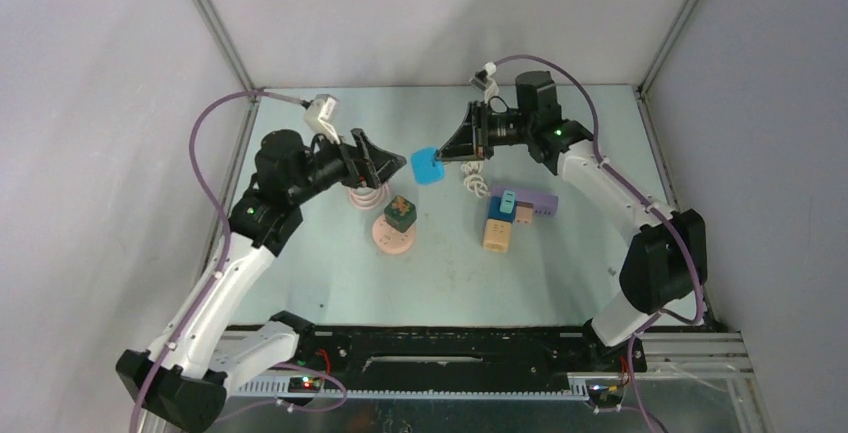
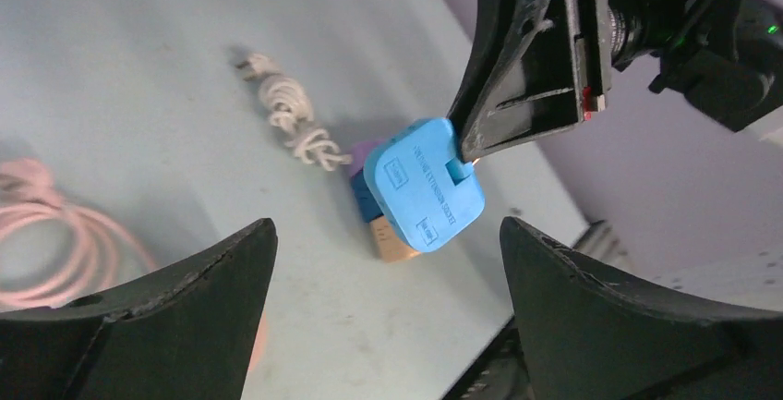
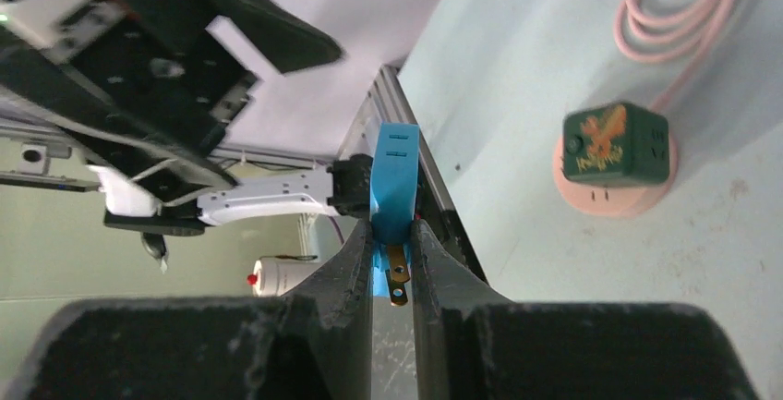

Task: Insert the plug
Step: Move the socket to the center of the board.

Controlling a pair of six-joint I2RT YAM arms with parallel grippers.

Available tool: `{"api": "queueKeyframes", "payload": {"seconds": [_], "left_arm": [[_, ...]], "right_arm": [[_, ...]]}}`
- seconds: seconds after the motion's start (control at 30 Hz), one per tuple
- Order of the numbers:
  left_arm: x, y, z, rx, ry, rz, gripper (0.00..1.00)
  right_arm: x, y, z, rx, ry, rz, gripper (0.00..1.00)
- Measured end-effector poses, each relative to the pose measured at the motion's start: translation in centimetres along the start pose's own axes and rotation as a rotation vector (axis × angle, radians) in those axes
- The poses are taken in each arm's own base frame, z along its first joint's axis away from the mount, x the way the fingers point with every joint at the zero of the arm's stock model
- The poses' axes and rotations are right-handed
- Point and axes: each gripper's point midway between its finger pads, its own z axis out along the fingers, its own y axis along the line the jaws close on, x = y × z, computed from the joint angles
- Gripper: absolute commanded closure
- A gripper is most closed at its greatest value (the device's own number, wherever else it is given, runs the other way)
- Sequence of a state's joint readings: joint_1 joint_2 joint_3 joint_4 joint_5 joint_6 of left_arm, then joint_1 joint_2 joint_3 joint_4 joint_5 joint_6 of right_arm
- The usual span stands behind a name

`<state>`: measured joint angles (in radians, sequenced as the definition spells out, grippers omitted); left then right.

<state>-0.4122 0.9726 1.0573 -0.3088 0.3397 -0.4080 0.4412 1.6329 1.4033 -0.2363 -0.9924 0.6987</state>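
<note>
My right gripper [image 1: 447,151] is shut on a flat blue plug [image 1: 428,166] and holds it in the air above the table's middle. In the right wrist view the plug [image 3: 395,178] stands between my fingers with its brass prongs [image 3: 397,275] pointing back toward the wrist. My left gripper [image 1: 390,165] is open and empty, facing the plug from the left with a small gap. In the left wrist view the plug [image 2: 425,183] hangs ahead of my open jaws, pinched by the right gripper [image 2: 517,77]. A green cube socket [image 1: 401,212] sits on a pink round base [image 1: 392,238] below the left gripper.
A pink coiled cable [image 1: 367,196] lies under the left gripper. A white knotted cord [image 1: 474,175] lies below the right gripper. A purple power strip [image 1: 530,200] and a tan adapter [image 1: 498,235] with a blue block on it lie right of centre.
</note>
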Motion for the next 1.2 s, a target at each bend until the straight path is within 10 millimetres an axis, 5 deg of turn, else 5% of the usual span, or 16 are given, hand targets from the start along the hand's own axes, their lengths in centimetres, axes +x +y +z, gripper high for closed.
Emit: {"api": "queueKeyframes", "payload": {"seconds": [0.27, 0.4, 0.8, 0.83, 1.0, 1.13, 1.2], "left_arm": [[1.5, -2.1, 1.7, 0.204, -0.002, -0.346, 0.3], [0.5, -3.7, 2.1, 0.301, -0.014, -0.399, 0.36], [0.8, -4.1, 3.9, 0.375, 0.052, -0.466, 0.98], [0.6, -4.2, 3.8, 0.379, 0.052, -0.465, 1.0], [0.5, -4.0, 3.7, 0.357, 0.075, -0.454, 1.0], [1.1, -2.7, 3.6, 0.271, 0.103, -0.443, 1.0], [1.7, -1.6, 3.4, 0.204, 0.112, -0.449, 1.0]], "right_arm": [[-2.5, 4.3, -0.9, -0.121, -0.089, -0.093, 1.0], [-2.9, 5.1, -1.0, -0.144, -0.102, -0.101, 1.0], [-2.9, 5.0, -1.0, -0.147, -0.103, -0.097, 1.0], [-2.9, 4.9, -1.1, -0.145, -0.105, -0.096, 0.96], [-2.7, 4.4, -1.0, -0.13, -0.098, -0.1, 0.24], [-1.6, 3.0, -0.8, -0.069, -0.074, -0.082, 0.02], [-1.3, 2.4, -0.9, -0.037, -0.072, -0.078, 0.0]]}}
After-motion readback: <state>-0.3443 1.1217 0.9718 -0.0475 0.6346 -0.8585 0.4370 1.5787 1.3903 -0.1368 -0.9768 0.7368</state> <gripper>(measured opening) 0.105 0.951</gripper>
